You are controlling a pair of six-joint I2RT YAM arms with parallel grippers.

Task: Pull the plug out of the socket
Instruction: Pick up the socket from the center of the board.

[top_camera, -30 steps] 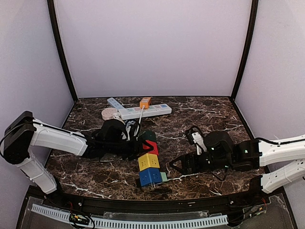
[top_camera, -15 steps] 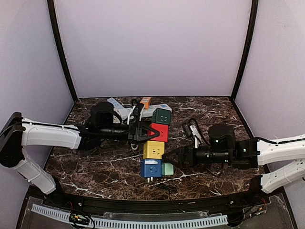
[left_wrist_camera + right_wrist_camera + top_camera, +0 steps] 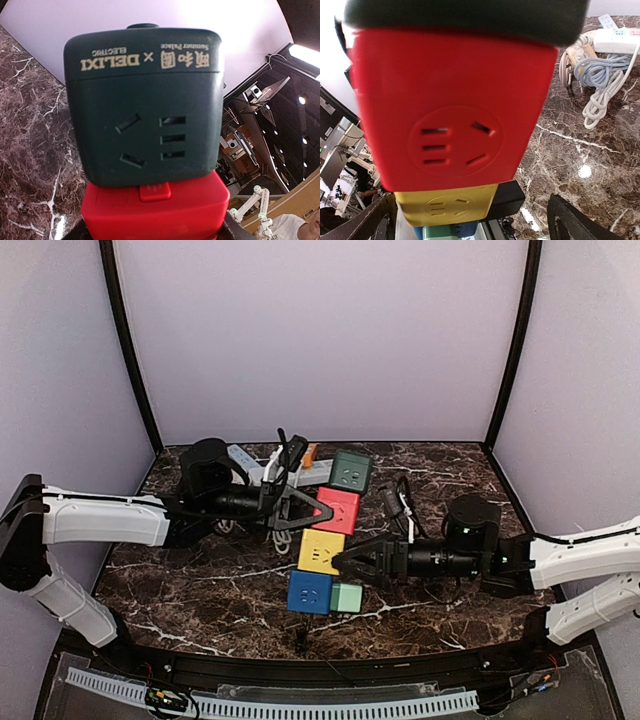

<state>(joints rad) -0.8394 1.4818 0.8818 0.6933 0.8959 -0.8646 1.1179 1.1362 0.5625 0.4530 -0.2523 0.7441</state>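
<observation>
While the left gripper (image 3: pixel 318 512) clamps the red cube (image 3: pixel 338 510) from its left side, the socket stack lies between the two arms, mid-table. Order from far to near: dark green cube (image 3: pixel 351 470), red cube, yellow cube (image 3: pixel 321 551), then blue cube (image 3: pixel 309 592) closest to the bases.

The plug (image 3: pixel 347 597) is the pale green block seated against the blue cube's right face, touching it.

The right gripper (image 3: pixel 343 567) points in from the right with its jaws spread wide. Its tips are at the yellow cube's right edge, just beyond the plug, and grip nothing.

Right wrist view: the fingers (image 3: pixel 572 222) sit far apart in the bottom corners. Red and yellow socket faces fill the frame, with a sliver of pale green at the bottom edge.

Left wrist view: dark green cube face with DELIXI print, and the red cube below it pinched between the tips at the bottom of the frame.

Can't tell if the blue end touches the marble table (image 3: pixel 190 580).

At the back, a white power strip (image 3: pixel 620 37) and coiled cables (image 3: pixel 595 85) sit well apart from the plug.
</observation>
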